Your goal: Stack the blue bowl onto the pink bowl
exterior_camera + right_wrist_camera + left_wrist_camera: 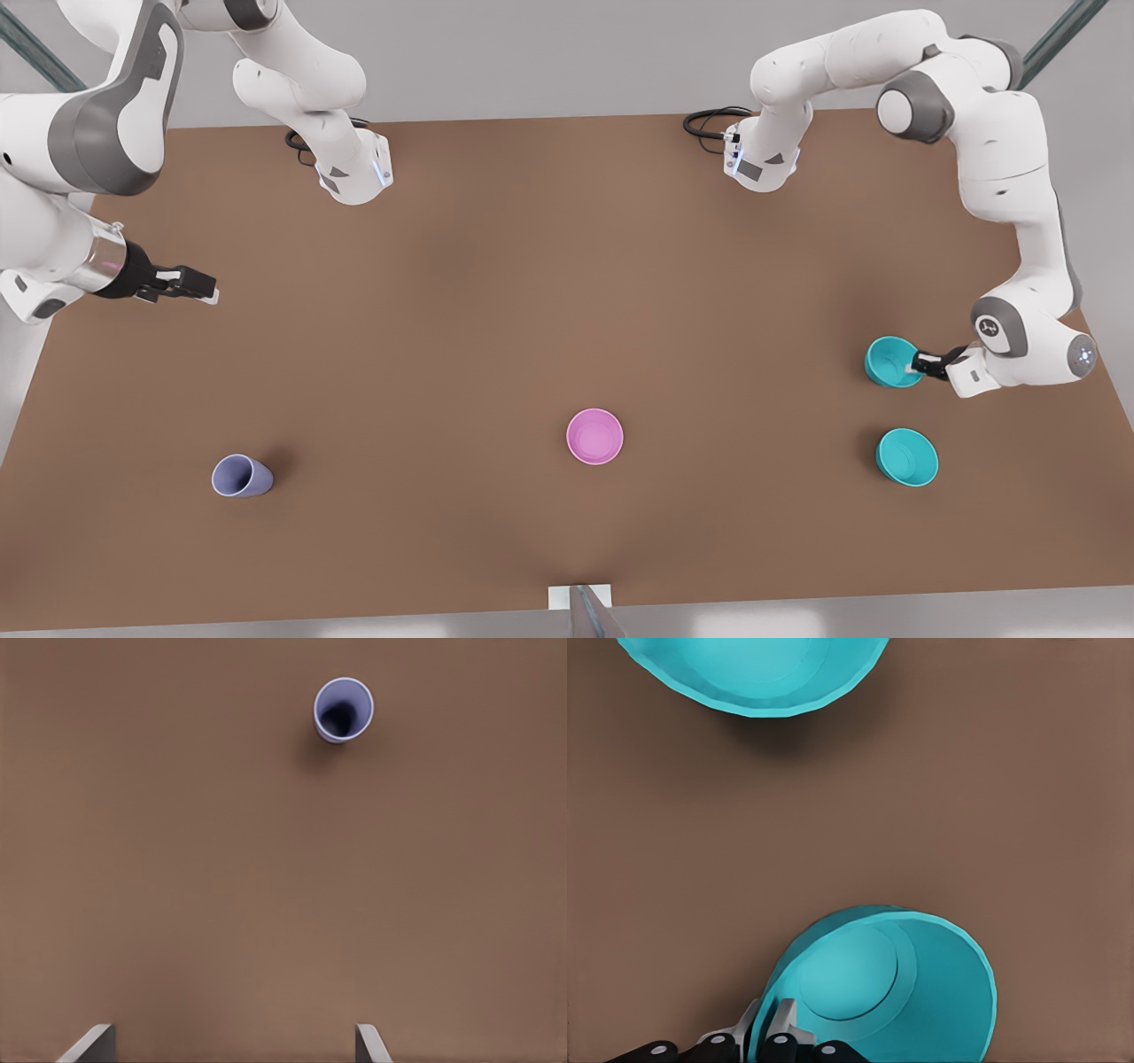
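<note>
Grasp step: left gripper (917, 363) pinched on blue bowl (890, 361) rim, needing a lift toward pink bowl (594, 436); right gripper (197, 285) waiting, spread, empty.

— What sort of place is this?

— A simulated robot test bench, nothing homelike. A plain brown desk (496, 292) fills the middle of the frame, flat and unmarked, with bare grey ground around its edges.

— What else points to that?

— Two white Franka arms are bolted at the upper edge, one base (354, 173) toward the upper left, the other base (762, 159) toward the upper right, each with a black cable looped beside it. Grey struts cross the upper corners, and a small white mount (580, 598) sits at the bottom centre. The surfaces are smooth and evenly lit, as rendered ones are.
</note>
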You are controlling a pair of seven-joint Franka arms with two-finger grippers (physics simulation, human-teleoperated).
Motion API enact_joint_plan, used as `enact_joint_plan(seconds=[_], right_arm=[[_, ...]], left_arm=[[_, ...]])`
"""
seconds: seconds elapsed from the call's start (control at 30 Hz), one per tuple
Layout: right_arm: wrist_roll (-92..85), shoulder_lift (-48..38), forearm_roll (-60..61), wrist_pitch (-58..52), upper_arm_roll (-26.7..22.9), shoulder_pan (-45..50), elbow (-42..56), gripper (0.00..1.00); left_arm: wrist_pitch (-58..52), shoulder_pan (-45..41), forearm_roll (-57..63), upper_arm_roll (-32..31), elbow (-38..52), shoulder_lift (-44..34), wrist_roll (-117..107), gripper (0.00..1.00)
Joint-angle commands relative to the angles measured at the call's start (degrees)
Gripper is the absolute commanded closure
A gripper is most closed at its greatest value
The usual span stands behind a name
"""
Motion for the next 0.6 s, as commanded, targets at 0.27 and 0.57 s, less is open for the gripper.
enact_joint_plan(seconds=[0.27,0.57], right_arm=[[-7.42,1.71,-0.13,-0.32,-0.56,-0.19,0.28,0.00],[-9.27,1.19,-1.09,4.25,-1.18,-0.63,-0.34,0.00]], left_arm=[[-11.82,-31.49,0.07,-6.16,10.21,-2.61,-64.98,0.79],[-4.09,-46.70,-2.30,-5.98,38.43,15.33,-93.47,0.79]])
